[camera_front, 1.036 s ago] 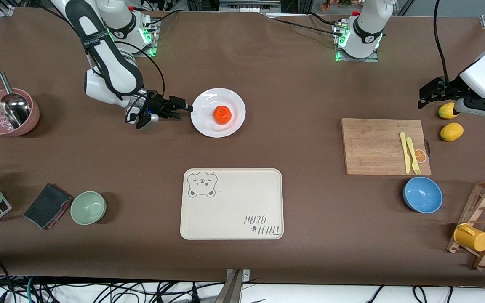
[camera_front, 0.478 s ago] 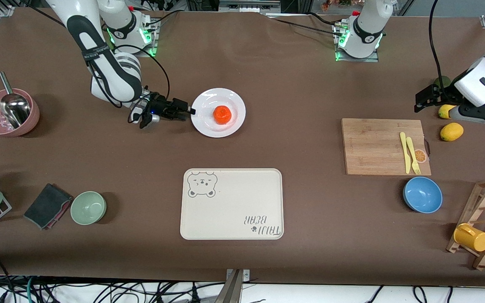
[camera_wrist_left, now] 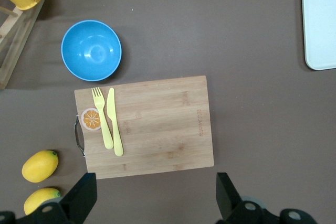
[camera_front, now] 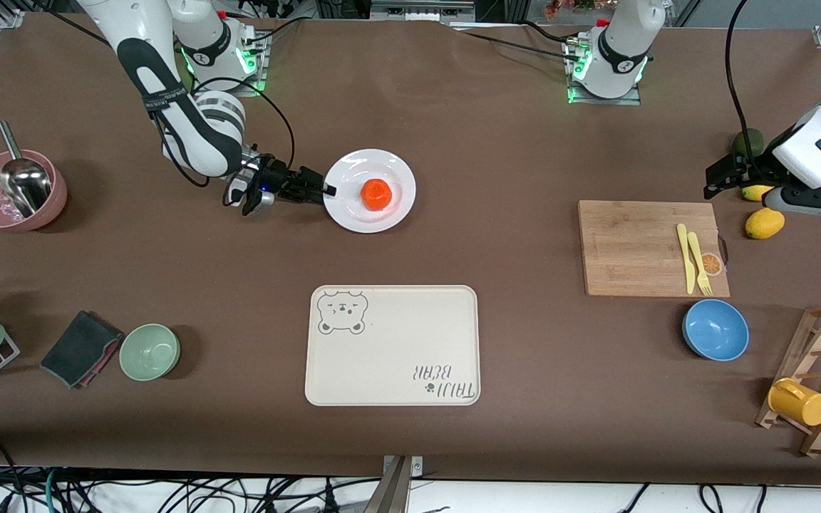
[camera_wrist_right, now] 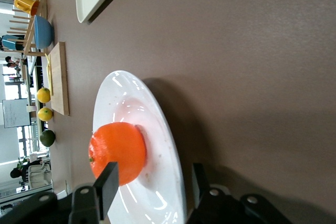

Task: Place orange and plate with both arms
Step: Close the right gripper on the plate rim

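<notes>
The white plate lies on the table in front of the right arm's base, with the orange resting in its middle. My right gripper reaches low to the plate's rim at the right arm's end. In the right wrist view its jaws stand open astride the rim, one finger over the plate beside the orange, the other outside it. My left gripper hangs open and empty over bare table beside the cutting board, close to the lemons.
A cream bear tray lies nearer the front camera than the plate. The cutting board carries a yellow fork and knife. Lemons, a blue bowl, a green bowl, a pink bowl with ladle and a cup rack stand around.
My right gripper has slid toward the plate until its fingers straddle the rim, and they have narrowed. The left arm has shifted slightly near the lemons. Plate and orange have not moved.
</notes>
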Motion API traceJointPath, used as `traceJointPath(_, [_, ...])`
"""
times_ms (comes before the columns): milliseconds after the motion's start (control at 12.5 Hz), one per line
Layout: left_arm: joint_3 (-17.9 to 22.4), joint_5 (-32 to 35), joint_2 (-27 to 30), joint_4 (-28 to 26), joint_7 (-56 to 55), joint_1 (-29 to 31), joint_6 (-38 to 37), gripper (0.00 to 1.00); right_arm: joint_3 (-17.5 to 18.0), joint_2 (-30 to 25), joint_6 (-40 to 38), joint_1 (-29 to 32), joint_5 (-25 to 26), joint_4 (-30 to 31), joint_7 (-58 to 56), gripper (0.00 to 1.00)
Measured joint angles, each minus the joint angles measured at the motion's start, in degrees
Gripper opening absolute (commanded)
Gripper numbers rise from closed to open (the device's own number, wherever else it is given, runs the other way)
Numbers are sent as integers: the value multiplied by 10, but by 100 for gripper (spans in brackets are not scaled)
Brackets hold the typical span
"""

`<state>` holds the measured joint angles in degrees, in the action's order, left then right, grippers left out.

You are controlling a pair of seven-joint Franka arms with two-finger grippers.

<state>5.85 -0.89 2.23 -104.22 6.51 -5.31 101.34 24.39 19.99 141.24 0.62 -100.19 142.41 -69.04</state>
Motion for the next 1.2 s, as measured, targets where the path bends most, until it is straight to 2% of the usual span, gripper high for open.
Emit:
traceJointPath(159, [0, 0, -2, 3, -3, 0, 0, 100, 0, 5, 7, 0, -1, 2, -12, 62])
traceJointPath(399, [-10, 0, -4, 3, -5, -4, -2, 100, 2, 6, 11, 0, -9, 7, -20, 53])
traceJointPath(558, [-27, 0, -6, 3, -11, -9, -11, 100, 8, 7, 16, -1, -38, 8, -46, 43])
traceJointPath(797, [-54, 0, -13, 3, -39, -11, -14, 100, 12, 12, 21, -1, -69, 13, -83, 37])
traceJointPath(957, [-55, 0, -13, 4, -42, -11, -14, 100, 12, 13, 21, -1, -69, 13, -85, 31])
traceJointPath(1116, [-55, 2, -13, 4, -42, -11, -14, 100, 13, 14, 21, -1, -70, 13, -85, 30])
traceJointPath(1196, [-55, 5, -15, 4, -43, -11, -14, 100, 15, 14, 21, -1, -74, 13, -85, 27])
